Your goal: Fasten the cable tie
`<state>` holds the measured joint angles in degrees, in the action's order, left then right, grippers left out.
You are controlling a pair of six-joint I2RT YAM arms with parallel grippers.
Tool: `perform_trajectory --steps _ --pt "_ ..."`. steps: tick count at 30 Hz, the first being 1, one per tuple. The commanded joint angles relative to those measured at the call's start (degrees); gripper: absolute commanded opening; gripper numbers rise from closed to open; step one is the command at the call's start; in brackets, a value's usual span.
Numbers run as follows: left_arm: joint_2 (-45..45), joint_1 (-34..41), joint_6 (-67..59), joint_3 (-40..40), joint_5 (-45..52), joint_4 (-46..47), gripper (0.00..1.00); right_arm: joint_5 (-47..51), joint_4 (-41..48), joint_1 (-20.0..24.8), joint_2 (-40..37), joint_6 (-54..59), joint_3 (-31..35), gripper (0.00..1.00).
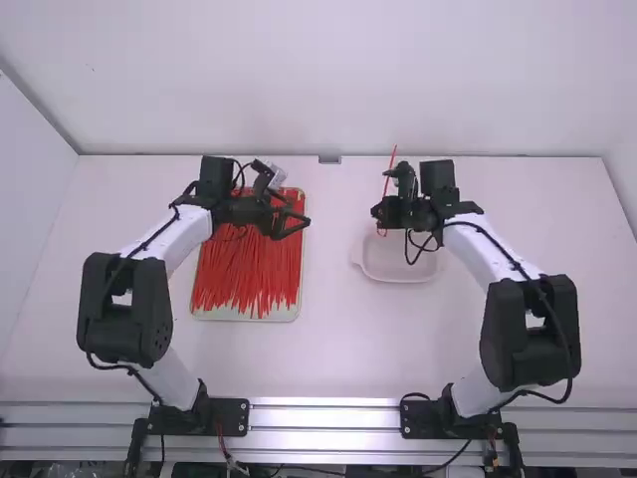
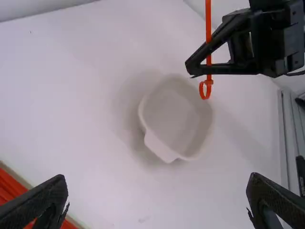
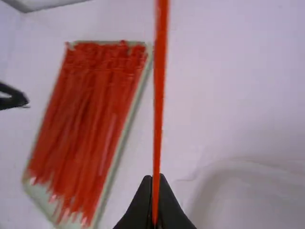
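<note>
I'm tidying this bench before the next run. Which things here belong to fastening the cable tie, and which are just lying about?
Job:
- red cable tie, shut in the right gripper
- open left gripper above the tray of spare ties
- white dish below the held tie, probably for finished ones

Lying about:
- small grey piece at the table's far edge
- metal rail along its front

One bowl (image 1: 401, 261), one tray (image 1: 244, 317) heaped with ties (image 1: 249, 264), one looped tie (image 2: 208, 24).

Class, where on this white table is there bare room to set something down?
Free: front strip between the flat tray of red cable ties and the arm bases; right margin beyond the white plastic bowl. Also free: between tray and bowl.
</note>
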<state>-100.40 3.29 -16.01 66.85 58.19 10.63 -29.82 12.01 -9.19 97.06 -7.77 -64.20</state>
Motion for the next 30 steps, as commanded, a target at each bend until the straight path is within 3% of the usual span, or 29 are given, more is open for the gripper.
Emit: perform_trajectory --steps 1,11,19,22,23,24,30 --pt "-0.11 -0.24 0.68 -1.53 0.87 -0.96 0.99 8.94 -1.57 -0.13 -0.83 0.09 3.30 0.00" --pt "-0.09 -1.79 1.22 -3.17 1.07 -1.73 0.99 8.90 -15.41 3.67 -0.81 -2.93 15.87 0.00" --pt "-0.09 -1.49 1.64 -3.17 1.31 -2.16 0.99 10.95 -18.21 2.78 -0.81 -4.42 19.41 0.02" --pt "-0.09 -1.73 1.62 -3.17 1.31 -2.05 0.99 13.79 -18.80 1.51 -0.81 -4.42 19.67 0.14" --pt "-0.09 -1.70 1.64 -3.17 1.31 -2.08 0.99 14.99 -18.93 0.85 -0.81 -4.44 19.67 0.29" --pt "-0.09 -1.57 1.64 -3.17 1.33 -2.08 0.99 15.58 -18.95 0.31 -0.81 -4.44 19.54 0.99" --pt "-0.09 -1.86 1.64 -3.15 1.09 -2.16 0.99 19.21 -19.54 -1.42 -0.90 -5.68 19.50 0.98"
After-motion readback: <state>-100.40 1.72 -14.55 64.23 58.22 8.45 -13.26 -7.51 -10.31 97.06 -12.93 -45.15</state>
